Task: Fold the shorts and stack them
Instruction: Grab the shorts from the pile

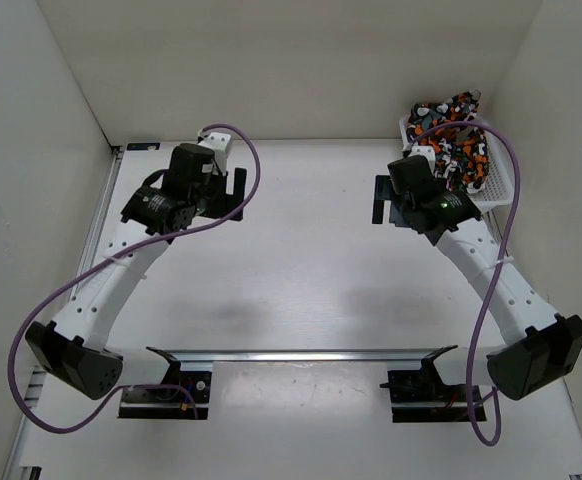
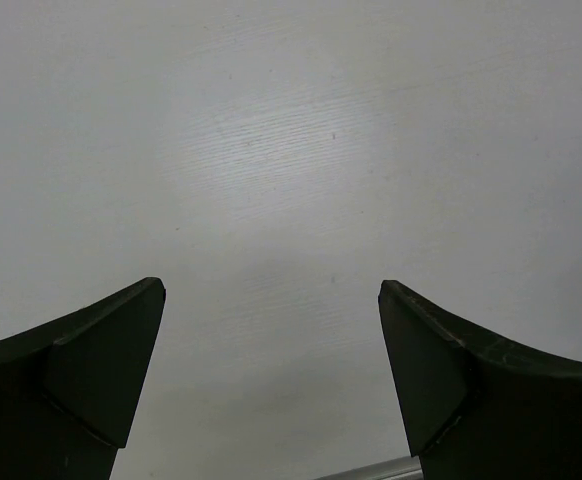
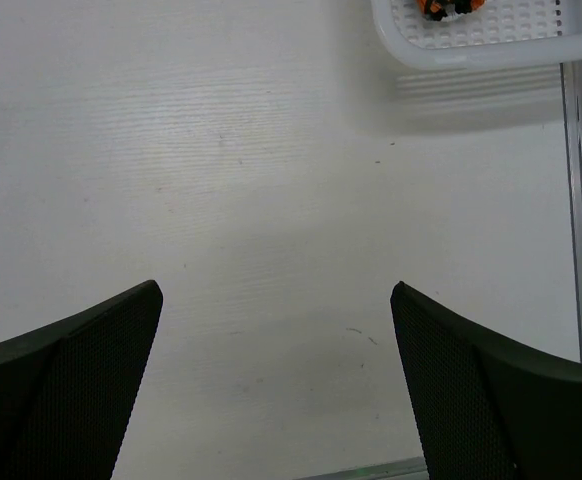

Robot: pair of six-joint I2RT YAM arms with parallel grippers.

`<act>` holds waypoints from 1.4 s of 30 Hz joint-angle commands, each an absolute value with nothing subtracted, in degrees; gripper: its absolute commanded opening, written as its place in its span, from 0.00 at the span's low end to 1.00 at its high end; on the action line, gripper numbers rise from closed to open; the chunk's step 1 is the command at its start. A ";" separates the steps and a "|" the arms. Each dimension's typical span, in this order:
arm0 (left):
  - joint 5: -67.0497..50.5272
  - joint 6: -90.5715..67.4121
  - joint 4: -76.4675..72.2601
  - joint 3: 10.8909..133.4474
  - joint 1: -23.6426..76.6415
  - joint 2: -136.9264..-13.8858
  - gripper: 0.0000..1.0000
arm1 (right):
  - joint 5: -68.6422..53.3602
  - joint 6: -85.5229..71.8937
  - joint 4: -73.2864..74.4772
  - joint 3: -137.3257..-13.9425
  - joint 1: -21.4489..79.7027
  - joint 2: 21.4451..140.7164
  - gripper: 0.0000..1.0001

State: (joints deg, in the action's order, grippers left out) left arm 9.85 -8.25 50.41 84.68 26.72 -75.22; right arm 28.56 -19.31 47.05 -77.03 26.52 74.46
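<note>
- Lying bunched in a white mesh basket, the shorts sit at the far right corner of the bench. Their orange, black, grey and white print is heaped above the basket's rim.
- In the right wrist view only a scrap of the shorts shows at the top edge, inside the basket, whose curved near wall casts a soft shadow on the bench.
- The right fingers are spread wide with nothing between them. They hang over bare bench just left of the basket, near it but not touching it or the fabric.
- Seen from the wrist, the right fingers frame only plain white surface, with a metal strip running down the right side.
- The left fingers are also wide apart and empty, over the far left part of the bench, well apart from the shorts.
- From its own wrist, the left fingers frame bare bench and nothing else.
- A purple cable loops from the left arm and another purple cable loops from the right arm.
- A metal rail runs across between the two bases at the near edge.
</note>
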 commanded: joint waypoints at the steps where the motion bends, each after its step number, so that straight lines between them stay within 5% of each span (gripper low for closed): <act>1: 11.34 -9.93 49.13 86.57 27.86 -74.62 1.00 | 29.79 -19.51 47.11 -78.66 26.63 74.18 1.00; 8: 7.04 -13.71 49.13 86.57 27.86 -77.17 1.00 | 35.15 -19.51 47.11 -80.68 23.32 76.02 1.00; 13: 4.75 -16.78 49.13 85.25 28.48 -78.30 1.00 | 27.01 -19.51 45.88 -89.19 9.51 85.39 0.66; 15: 4.75 -17.31 49.13 84.73 28.48 -78.31 1.00 | 23.65 -19.51 45.36 -95.95 4.93 89.71 0.66; 20: 5.89 -19.15 49.13 84.20 28.48 -80.15 1.00 | 16.63 -19.51 48.16 -115.19 -2.70 109.57 0.99; 28: 8.61 -19.16 50.80 85.78 29.00 -82.70 1.00 | 6.16 -22.75 52.47 -144.12 -8.53 137.60 0.98; 31: 10.72 -19.16 52.20 87.10 29.00 -84.28 1.00 | 3.16 -23.29 49.49 -146.16 -9.93 142.20 0.89; 34: 11.25 -19.16 53.61 88.32 29.00 -84.81 1.00 | 0.46 -23.82 46.50 -146.16 -9.93 144.22 0.68; 35: 11.25 -19.16 53.61 88.33 29.00 -85.34 1.00 | -0.26 -24.43 45.28 -146.16 -9.93 144.23 0.58; 36: 11.25 -19.16 54.22 88.33 29.00 -85.34 1.00 | -0.87 -24.43 44.74 -146.16 -9.93 143.62 0.32; 37: 11.25 -19.16 54.23 88.85 29.00 -85.34 1.00 | -0.88 -24.43 44.74 -146.16 -9.93 142.74 0.18; 39: 11.78 -19.16 54.75 88.86 29.00 -85.34 1.00 | -0.88 -25.05 42.02 -143.02 -9.93 137.67 0.00; 42: 10.46 -19.16 55.37 88.86 29.00 -85.34 1.00 | -0.88 -25.05 39.64 -139.93 -9.40 128.37 0.00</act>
